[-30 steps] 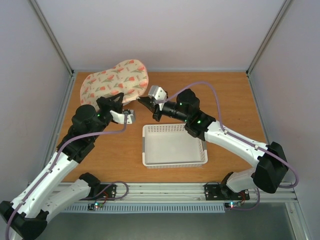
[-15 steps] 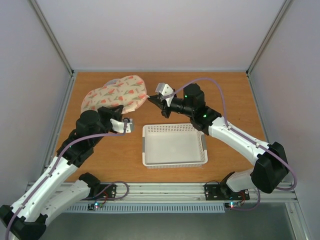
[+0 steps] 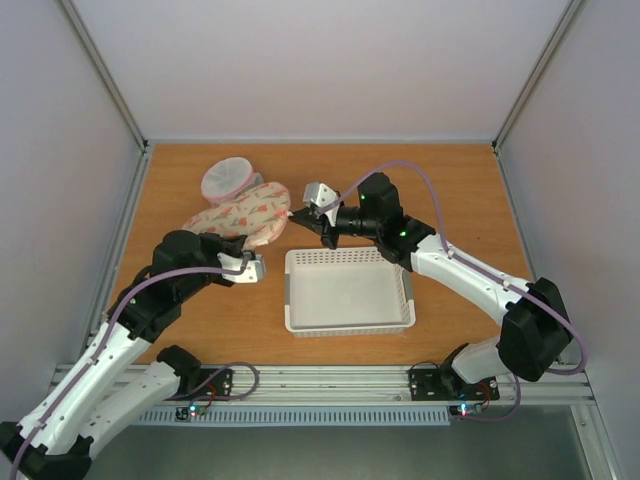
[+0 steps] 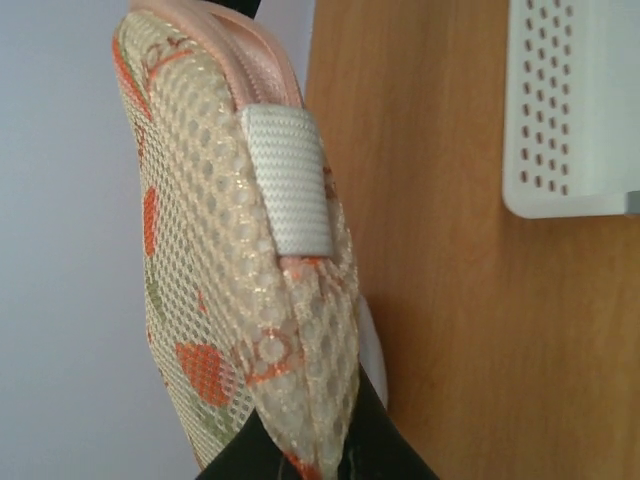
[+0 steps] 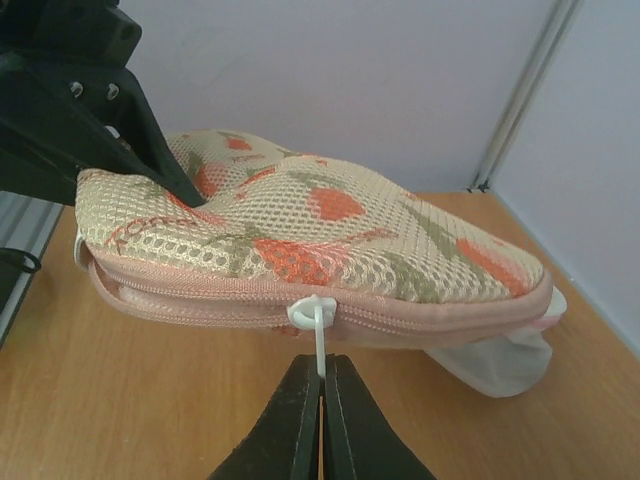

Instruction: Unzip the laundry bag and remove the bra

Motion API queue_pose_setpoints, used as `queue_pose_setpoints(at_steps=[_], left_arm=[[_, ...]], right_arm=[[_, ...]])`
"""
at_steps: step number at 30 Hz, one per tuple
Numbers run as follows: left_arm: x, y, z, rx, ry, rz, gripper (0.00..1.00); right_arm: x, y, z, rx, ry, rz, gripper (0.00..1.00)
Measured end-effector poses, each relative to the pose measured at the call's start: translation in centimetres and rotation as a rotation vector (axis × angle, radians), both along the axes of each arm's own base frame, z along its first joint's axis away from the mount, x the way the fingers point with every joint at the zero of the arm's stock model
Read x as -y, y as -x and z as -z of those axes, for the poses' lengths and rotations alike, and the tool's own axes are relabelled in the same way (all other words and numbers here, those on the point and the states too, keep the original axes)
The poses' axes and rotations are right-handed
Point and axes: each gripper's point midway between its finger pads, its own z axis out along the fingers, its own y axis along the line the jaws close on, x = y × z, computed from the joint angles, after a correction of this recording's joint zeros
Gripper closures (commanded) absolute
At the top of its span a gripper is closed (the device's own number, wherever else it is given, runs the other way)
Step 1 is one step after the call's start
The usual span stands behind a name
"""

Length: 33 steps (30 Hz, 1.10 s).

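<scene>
Nearest us sits the white basket (image 3: 348,326), a shallow rectangle of hard plastic with rows of small holes in its walls. It rests on the orange-brown wooden worktop (image 3: 460,200). Just beyond the basket's far-left corner, the laundry bag (image 3: 245,212) is held between both arms. It is a soft two-lobed shape of cream honeycomb mesh, printed in orange-pink and green. Its pink zip lies closed along all the seam we can see. A ribbed white elastic tab (image 4: 288,180) crosses the zip at one end, and a small white plastic zip pull (image 5: 316,313) hangs from the slider. From the right wrist view the bag seems to sit just off the worktop, though we cannot be sure. Farther back lies a round white mesh pouch (image 3: 231,180) with a pink rim, its near edge against or under the bag.

The left arm (image 3: 140,300) rises from the near-left corner with its elbow bent. The left pincer (image 4: 310,448) is closed on the bag's near-left lobe, its dark fingers pinching the mesh from both sides. The right arm (image 3: 470,278) stretches from the near-right corner past the basket's far edge, forearm low and pointing left. The right pincer (image 5: 321,378) is pressed fully together on the thin stem of the zip pull at the bag's right edge.
</scene>
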Motion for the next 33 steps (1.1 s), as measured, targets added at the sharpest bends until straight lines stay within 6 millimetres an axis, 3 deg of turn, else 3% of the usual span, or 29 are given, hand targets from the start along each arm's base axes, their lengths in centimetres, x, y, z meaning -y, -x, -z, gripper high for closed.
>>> queue_pose_setpoints(at_steps=[3,5,11,14,18,21,24,28,33], left_arm=[[0.1,0.4,0.8,-0.060,0.027,-0.008,0.99],[0.1,0.3,1.5,-0.115,0.060,-0.037,0.94],[-0.3,-0.2,3.3,-0.257,0.177,-0.161,0.27],[-0.7,-0.2,4.0,-0.304,0.232,-0.214,0.16],[-0.7,-0.1,4.2,-0.345,0.282,-0.244,0.10],[-0.7,0.0,4.1,-0.358,0.310,-0.257,0.30],[-0.7,-0.1,4.1,-0.368,0.324,-0.272,0.35],[-0.6,-0.3,3.4,-0.399,0.355,-0.299,0.33],[-0.2,-0.2,2.6,-0.460,0.432,-0.326,0.19]], right_arm=[[-0.2,0.1,0.5,-0.012,0.010,0.001,0.99],[-0.5,0.1,0.8,-0.018,0.016,0.005,0.99],[-2.6,0.9,2.8,-0.090,0.033,-0.006,0.99],[-3.4,1.0,4.2,-0.147,0.045,-0.002,0.99],[-4.3,0.9,5.2,-0.212,0.048,0.019,0.99],[-5.4,1.2,5.0,-0.227,0.037,0.010,0.99],[-6.2,1.8,4.6,-0.227,0.028,-0.009,0.99],[-6.4,1.9,3.9,-0.216,0.017,-0.014,0.99],[-6.6,1.8,3.2,-0.203,0.007,-0.014,0.99]])
